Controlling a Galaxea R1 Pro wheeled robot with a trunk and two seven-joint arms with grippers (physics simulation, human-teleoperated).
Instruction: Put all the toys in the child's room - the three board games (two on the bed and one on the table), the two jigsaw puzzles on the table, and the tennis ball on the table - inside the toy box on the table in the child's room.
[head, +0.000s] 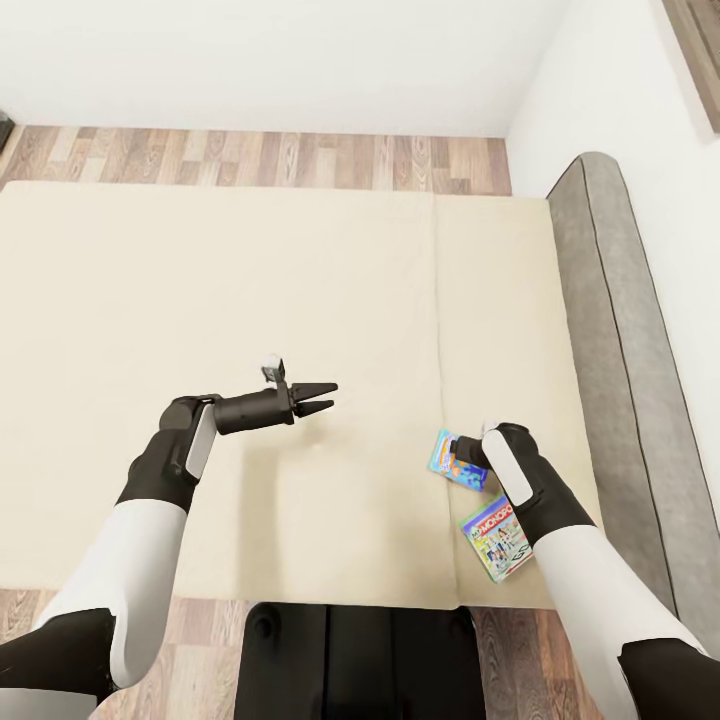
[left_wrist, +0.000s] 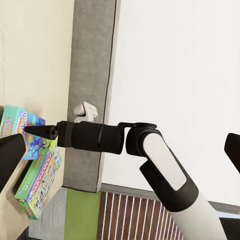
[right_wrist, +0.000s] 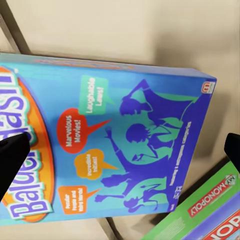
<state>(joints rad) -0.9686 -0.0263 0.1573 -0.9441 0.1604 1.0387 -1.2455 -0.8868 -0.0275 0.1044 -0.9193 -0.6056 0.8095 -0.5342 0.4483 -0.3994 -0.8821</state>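
Observation:
Two board games lie on the cream bed near its front right corner. The small blue one is flat on the mattress, and the Monopoly one lies just beside it, closer to me. My right gripper hovers close over the blue box, open, one fingertip over the box's title and the other off past its end. Out over the bare mattress to the left, my left gripper is open and holds nothing.
A grey padded headboard runs along the bed's right side against a white wall. Wooden floor shows beyond the far edge of the bed and at its near edge beside my base.

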